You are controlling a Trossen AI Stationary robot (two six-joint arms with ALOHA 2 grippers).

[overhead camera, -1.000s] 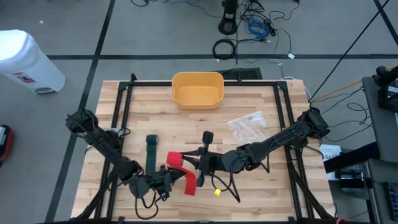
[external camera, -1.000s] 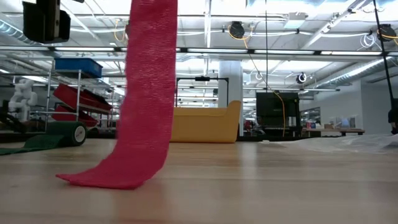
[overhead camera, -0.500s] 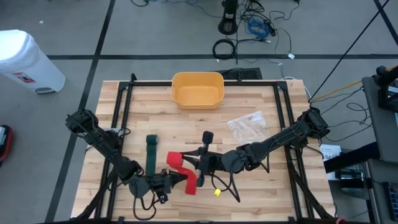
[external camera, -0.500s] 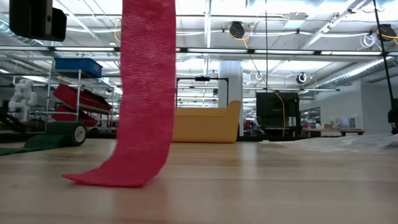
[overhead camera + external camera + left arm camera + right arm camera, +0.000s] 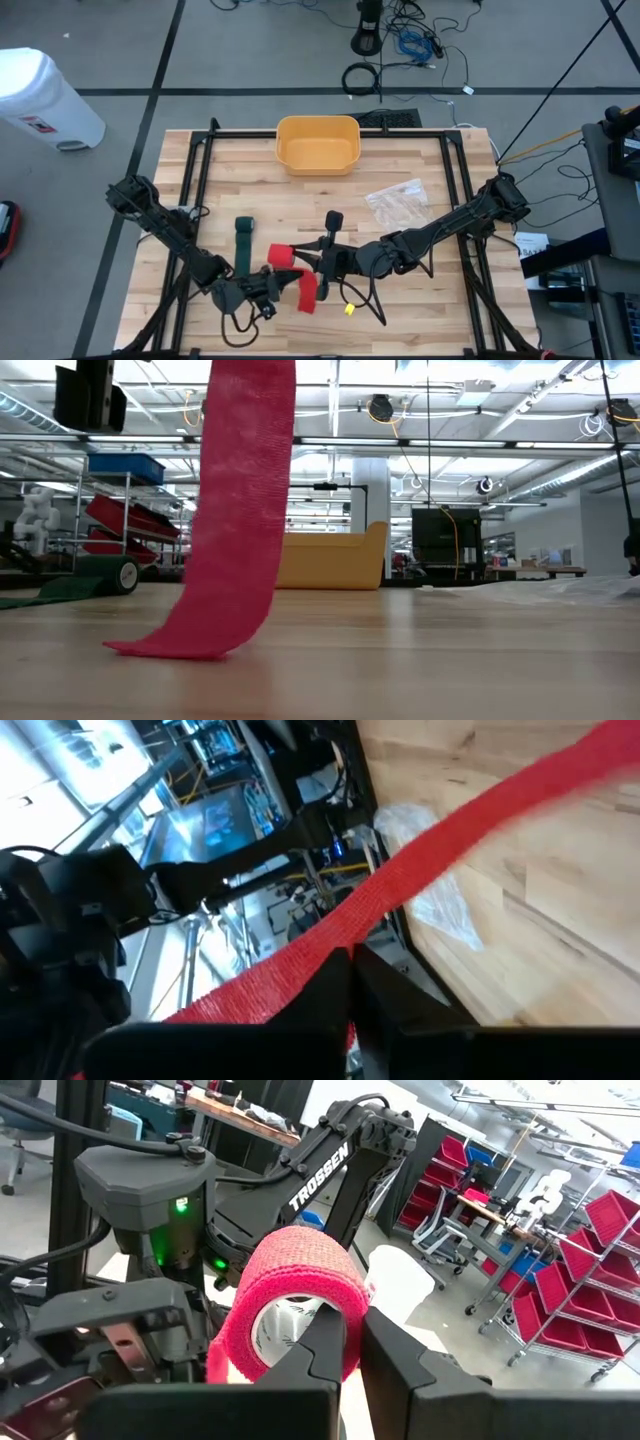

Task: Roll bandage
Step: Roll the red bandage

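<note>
The left gripper [image 5: 272,288] has just pinched shut on the loose red bandage [image 5: 300,291]. The right gripper [image 5: 305,262] holds the roll [image 5: 290,1295] tight, so rolling can go on.

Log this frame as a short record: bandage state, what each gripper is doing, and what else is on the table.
red bandage: partly rolled; roll end held up, loose tail hanging to the table
right gripper: fingers shut on the roll
left gripper: fingers shut on the strip near the front edge
green bandage: lying flat, left of centre, untouched
yellow bin: at the far edge
clear plastic bag: right of centre
task stage: rolling under way, tail not yet wound
</note>
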